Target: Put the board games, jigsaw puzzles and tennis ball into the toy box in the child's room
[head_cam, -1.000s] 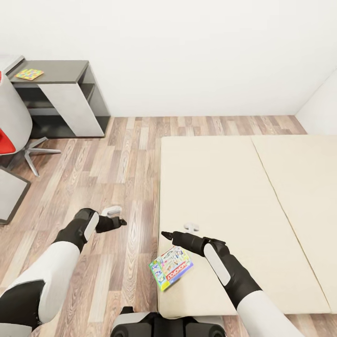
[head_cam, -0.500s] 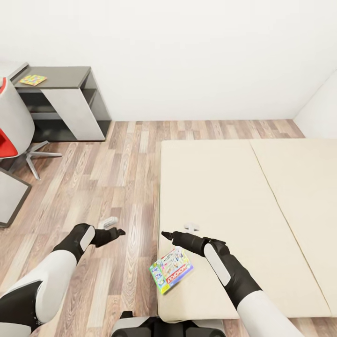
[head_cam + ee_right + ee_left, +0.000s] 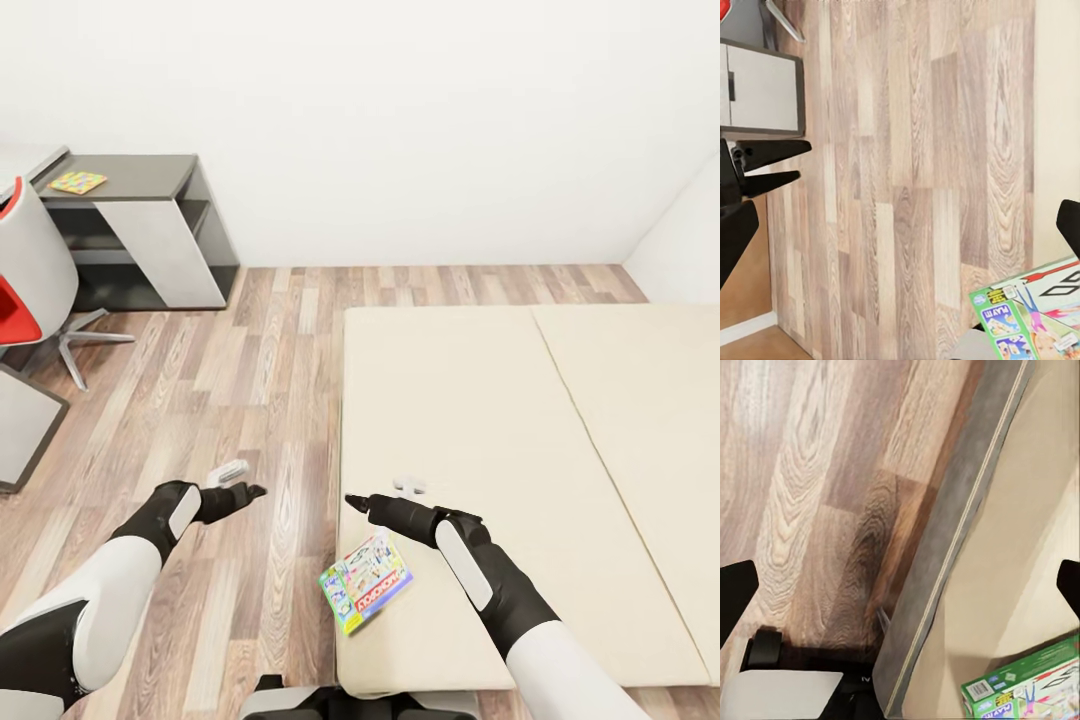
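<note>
Wood-plank floor [image 3: 260, 380] separates both open, empty tools — left [image 3: 252, 491], right [image 3: 352, 500] — from the side desk [image 3: 150, 225].

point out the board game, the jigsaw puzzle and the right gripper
board game [image 3: 366, 582], head view, middle of its printed lid
jigsaw puzzle [image 3: 77, 182], head view, centre of the square
right gripper [image 3: 352, 500], head view, between its fingertips

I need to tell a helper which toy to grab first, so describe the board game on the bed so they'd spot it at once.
Find the bed, a big plain beige mattress on the wood floor. At its near left corner, overhanging the edge, lies the board game, a thin flat box. It is the only colourful thing there: green and blue, busy print, red band.
</note>
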You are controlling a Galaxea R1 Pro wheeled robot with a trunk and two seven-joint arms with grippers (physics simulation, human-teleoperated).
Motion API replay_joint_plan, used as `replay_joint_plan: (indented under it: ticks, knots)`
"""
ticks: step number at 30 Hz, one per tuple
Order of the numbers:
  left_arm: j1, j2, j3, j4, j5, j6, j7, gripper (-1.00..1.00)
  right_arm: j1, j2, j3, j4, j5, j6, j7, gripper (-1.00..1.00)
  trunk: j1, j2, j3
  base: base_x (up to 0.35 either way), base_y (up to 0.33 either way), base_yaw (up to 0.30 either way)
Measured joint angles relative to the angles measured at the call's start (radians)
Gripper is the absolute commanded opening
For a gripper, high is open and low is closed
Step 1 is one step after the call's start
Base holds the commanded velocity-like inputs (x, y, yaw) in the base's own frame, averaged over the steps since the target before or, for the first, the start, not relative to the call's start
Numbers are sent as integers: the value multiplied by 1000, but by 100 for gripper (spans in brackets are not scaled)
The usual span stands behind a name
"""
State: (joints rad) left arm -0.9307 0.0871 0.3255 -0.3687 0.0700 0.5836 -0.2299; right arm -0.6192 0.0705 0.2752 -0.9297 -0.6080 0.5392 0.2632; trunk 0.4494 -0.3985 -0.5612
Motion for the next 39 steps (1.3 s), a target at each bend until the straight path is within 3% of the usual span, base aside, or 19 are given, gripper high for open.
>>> replay_joint_plan:
  ticks: [2, 5, 11, 13, 16, 39]
  knots:
    - [0, 1, 0, 8, 0, -4, -25, 100, 0, 0, 1, 0, 0, 0, 0, 100, 0, 0, 3, 0, 0, 0]
    - [0, 13, 2, 18, 0, -9, -127, 100, 0, 0, 1, -2, 0, -1, 0, 100, 0, 0, 8, 0, 0, 0]
    - [0, 79, 1, 21, -1, -3, -385, 100, 0, 0, 0, -4, 0, 0, 0, 100, 0, 0, 18, 0, 0, 0]
    - [0, 91, 2, 21, -2, 3, -454, 100, 0, 0, 0, -5, 0, 1, 0, 100, 0, 0, 22, 0, 0, 0]
    - [0, 102, 1, 22, -3, 7, -508, 100, 0, -1, 0, -5, 0, 1, 0, 100, 0, 0, 27, 0, 0, 0]
    - [0, 128, 3, 22, 2, 8, -548, 100, 0, -1, 0, -4, -4, 0, 1, 100, 0, 0, 65, 0, 0, 0]
